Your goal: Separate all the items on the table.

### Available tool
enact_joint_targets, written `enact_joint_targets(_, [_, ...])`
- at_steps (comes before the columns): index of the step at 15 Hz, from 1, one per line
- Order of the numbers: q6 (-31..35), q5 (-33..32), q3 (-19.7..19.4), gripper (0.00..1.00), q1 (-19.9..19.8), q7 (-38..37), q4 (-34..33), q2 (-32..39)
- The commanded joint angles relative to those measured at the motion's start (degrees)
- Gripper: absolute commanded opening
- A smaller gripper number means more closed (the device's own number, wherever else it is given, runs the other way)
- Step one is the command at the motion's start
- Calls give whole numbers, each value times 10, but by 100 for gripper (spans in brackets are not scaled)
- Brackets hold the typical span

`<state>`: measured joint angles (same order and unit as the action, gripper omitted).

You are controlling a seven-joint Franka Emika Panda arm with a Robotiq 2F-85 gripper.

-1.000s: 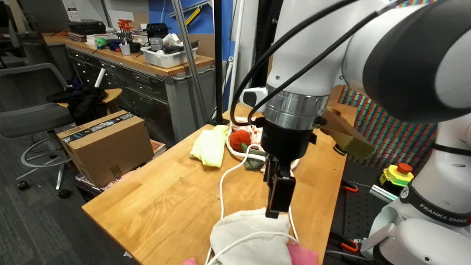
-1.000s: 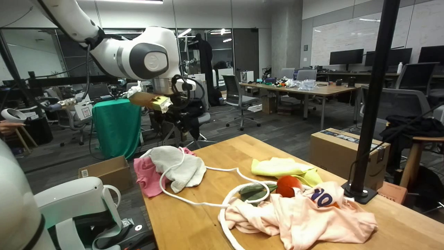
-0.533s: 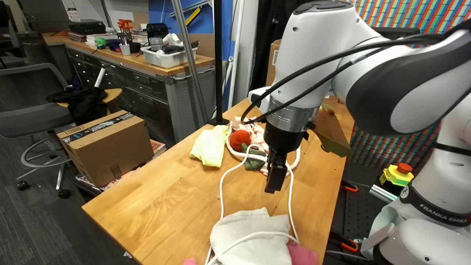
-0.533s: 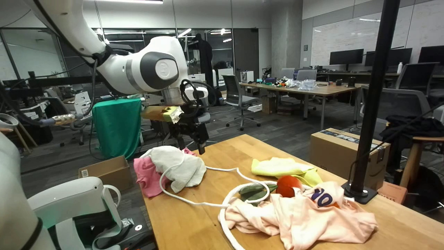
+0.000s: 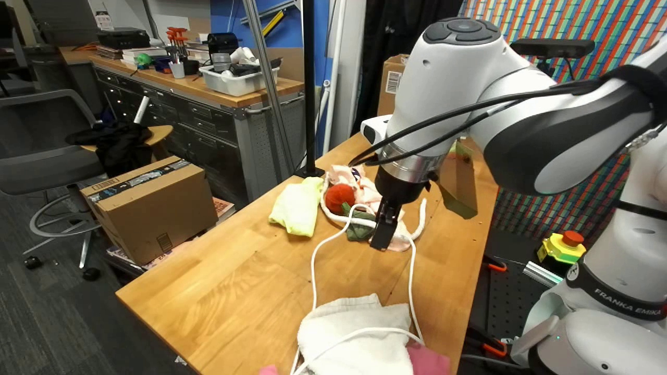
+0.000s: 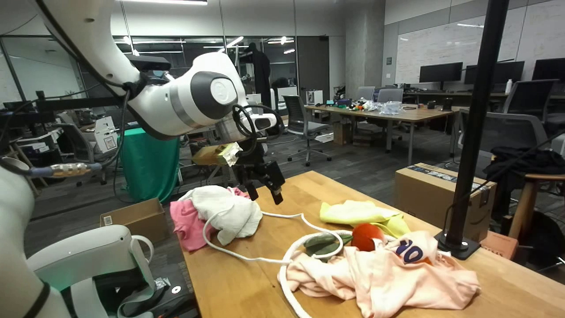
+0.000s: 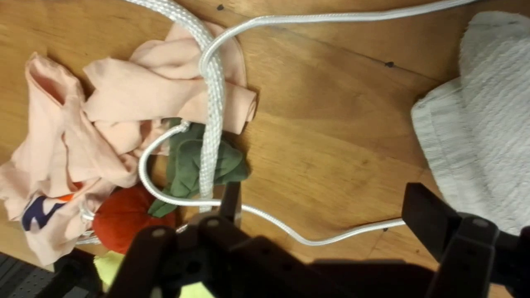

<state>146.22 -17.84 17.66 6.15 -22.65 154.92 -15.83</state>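
Four items lay left of the gripper (image 7: 325, 198), wrist view: pinkish-beige cloth (image 7: 120, 99), yellow cloth (image 7: 108, 265), red ball (image 7: 120, 219), green object (image 7: 188, 165). White rope (image 7: 314, 242) ran from there below its released, wide-spread jaws. White-grey cloth (image 7: 497, 124) lay to gripper's right.

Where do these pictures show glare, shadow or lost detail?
In an exterior view, a glare streak lies on the large rectangular whiteboard; in an exterior view, the crumpled yellow cloth looks almost washed out; in the wrist view, a soft shadow dims part of the light wooden table, the black gripper fingers read as dark shapes, and the thick white braided rope shows its weave clearly.
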Motion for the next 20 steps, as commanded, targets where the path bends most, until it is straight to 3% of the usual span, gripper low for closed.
enact_joint_targets(1, [41,-117,22,100,-60,-88,-8,16])
enact_joint_targets(6, [35,-288,30,100,-130,-223,-42,53])
enact_joint_targets(11, [18,-369,17,100,-167,-300,-76,101])
enact_joint_targets(14, [22,-336,5,100,-175,-275,-87,128])
enact_joint_targets(15, [28,-305,-52,100,-128,-242,-89,140])
enact_joint_targets(20, [35,-211,-120,100,-107,-167,-107,165])
